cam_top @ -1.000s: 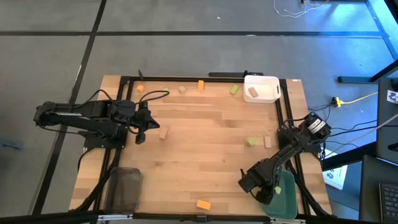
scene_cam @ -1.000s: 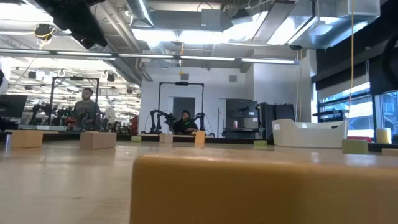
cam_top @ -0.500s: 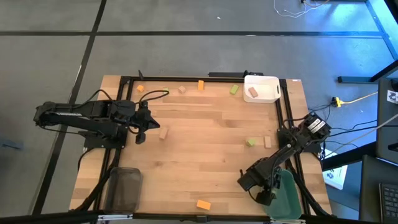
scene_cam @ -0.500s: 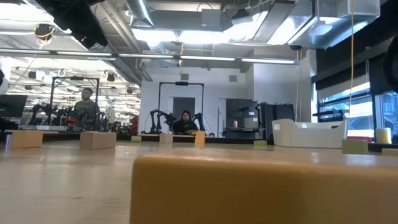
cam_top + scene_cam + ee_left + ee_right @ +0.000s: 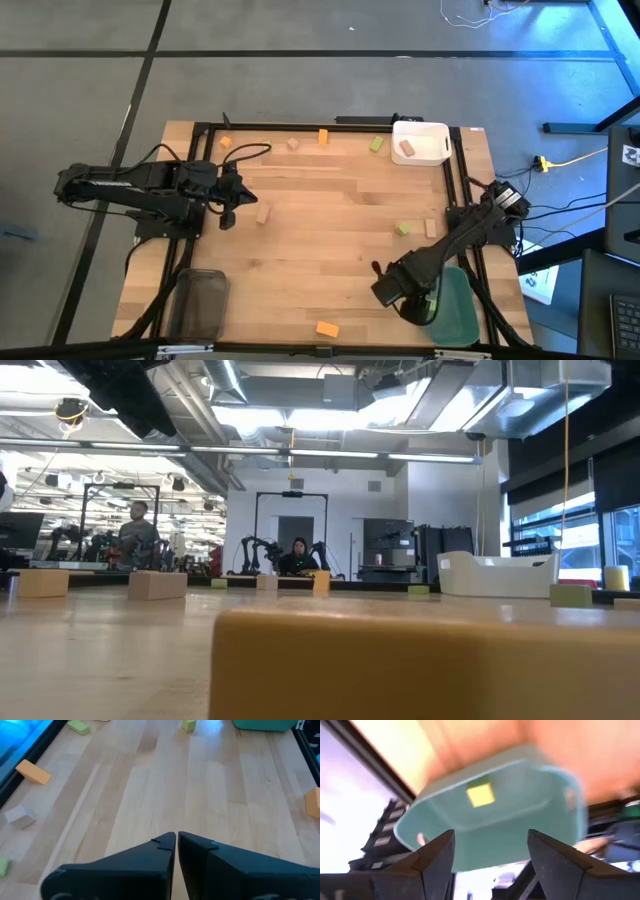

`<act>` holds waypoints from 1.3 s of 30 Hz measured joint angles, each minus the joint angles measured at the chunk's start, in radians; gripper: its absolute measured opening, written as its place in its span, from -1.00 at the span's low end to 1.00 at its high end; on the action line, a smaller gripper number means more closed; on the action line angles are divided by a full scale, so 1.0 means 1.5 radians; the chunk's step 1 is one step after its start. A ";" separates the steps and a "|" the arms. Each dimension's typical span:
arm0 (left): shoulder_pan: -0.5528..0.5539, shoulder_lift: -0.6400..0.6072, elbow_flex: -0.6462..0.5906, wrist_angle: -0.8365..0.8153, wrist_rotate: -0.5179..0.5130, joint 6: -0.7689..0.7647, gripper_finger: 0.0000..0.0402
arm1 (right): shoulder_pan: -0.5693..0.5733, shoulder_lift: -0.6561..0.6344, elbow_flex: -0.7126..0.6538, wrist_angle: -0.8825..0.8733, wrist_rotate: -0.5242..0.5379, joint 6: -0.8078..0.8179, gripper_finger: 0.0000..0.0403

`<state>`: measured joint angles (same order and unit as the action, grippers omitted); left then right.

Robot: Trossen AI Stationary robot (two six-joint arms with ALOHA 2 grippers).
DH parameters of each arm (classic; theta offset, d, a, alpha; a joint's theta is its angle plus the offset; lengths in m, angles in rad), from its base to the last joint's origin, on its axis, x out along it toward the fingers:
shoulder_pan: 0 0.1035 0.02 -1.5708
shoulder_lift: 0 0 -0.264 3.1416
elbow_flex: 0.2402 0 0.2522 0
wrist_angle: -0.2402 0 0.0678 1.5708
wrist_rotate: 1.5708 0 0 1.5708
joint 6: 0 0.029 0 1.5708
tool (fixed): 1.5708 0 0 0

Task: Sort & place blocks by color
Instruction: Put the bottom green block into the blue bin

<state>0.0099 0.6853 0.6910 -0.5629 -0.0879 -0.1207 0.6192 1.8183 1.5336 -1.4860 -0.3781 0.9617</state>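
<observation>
Eleven blocks showed from above. On the table lay three orange (image 5: 324,137), three green (image 5: 402,229) and three tan (image 5: 263,213). A fourth tan block (image 5: 406,148) sat in the white tray (image 5: 437,133), which I took to be its colour's home. The grey tray (image 5: 200,303) looked empty. The right gripper (image 5: 418,308) hung over the left rim of the green tray (image 5: 458,312). The left gripper (image 5: 230,196) waited at the table's left side.

At table height, one block (image 5: 420,660) filled the foreground. I counted three tan blocks (image 5: 157,584) and three green blocks (image 5: 571,595) farther off.

The left wrist camera showed the left arm's fingers (image 5: 165,842) pressed together, holding nothing. I saw two orange, three green and one pale block ahead.

The right wrist camera showed its jaws wide apart and empty above the green tray. One green block (image 5: 481,795) lay inside, so I judged that one sorted.
</observation>
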 joint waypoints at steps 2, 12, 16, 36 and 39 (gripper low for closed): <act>0.000 0.000 0.000 0.000 -0.002 0.000 -0.93 | -0.008 0.000 0.047 -0.041 0.059 0.001 0.24; 0.002 0.000 0.000 -0.002 -0.089 -0.181 -0.93 | -0.099 -0.036 0.177 -0.056 0.378 -0.003 0.24; 0.002 0.000 0.000 -0.004 -0.090 -0.215 -0.93 | -0.153 -0.066 0.179 -0.054 0.449 -0.001 0.24; 0.002 0.000 0.000 -0.004 -0.185 -0.316 -0.98 | -0.401 -0.069 0.143 -0.056 0.334 -0.067 0.24; 0.002 0.000 0.000 -0.004 -0.185 -0.317 -0.99 | -0.416 -0.070 0.096 -0.054 0.268 -0.087 0.24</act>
<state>0.0128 0.6852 0.6910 -0.5686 -0.3655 -0.5957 -0.0048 1.7131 1.6772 -1.5663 0.0244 0.8308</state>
